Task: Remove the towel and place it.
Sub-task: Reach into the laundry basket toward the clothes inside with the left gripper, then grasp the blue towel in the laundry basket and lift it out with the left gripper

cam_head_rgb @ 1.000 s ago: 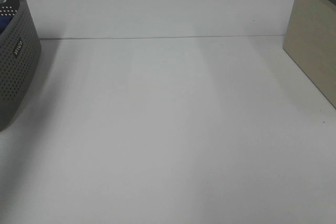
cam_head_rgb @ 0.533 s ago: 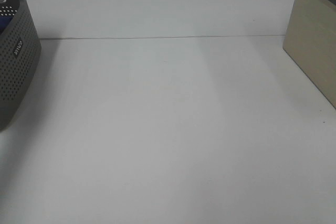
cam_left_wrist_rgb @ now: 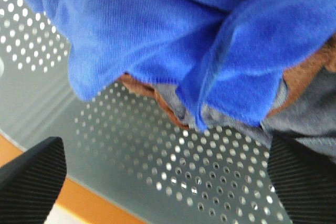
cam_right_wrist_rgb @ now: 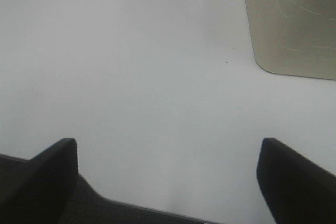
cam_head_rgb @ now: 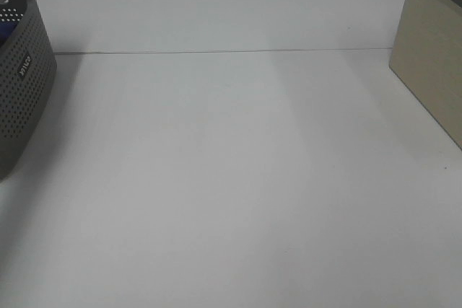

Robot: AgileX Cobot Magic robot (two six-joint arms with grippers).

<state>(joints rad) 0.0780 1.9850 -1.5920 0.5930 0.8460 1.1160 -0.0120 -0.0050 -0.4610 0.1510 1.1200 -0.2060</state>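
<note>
The grey basket point(cam_head_rgb: 25, 99) with its dotted walls stands at the far left edge of the white tabletop point(cam_head_rgb: 231, 178), partly cut off from where I look down. A sliver of blue shows inside its rim. That is the towel point(cam_left_wrist_rgb: 173, 35), and from the left arm's camera it fills most of the view: a deep blue plush cloth, bunched and folded over itself, lying inside the basket against the perforated wall point(cam_left_wrist_rgb: 157, 156). Under its edge peek a rusty brown cloth point(cam_left_wrist_rgb: 310, 72) and a grey cloth point(cam_left_wrist_rgb: 310, 119).

The left tool point(cam_left_wrist_rgb: 165, 156) hangs close to the towel with its two black fingers point(cam_left_wrist_rgb: 31, 177) spread wide apart. Nothing sits between them, and they do not touch the cloth.

The right tool point(cam_right_wrist_rgb: 168, 150) hovers over bare tabletop, fingers point(cam_right_wrist_rgb: 294, 182) also wide apart and holding nothing. A beige box point(cam_head_rgb: 433, 70) stands at the right edge of the tabletop, and its rounded corner point(cam_right_wrist_rgb: 294, 19) lies just ahead of that tool.
</note>
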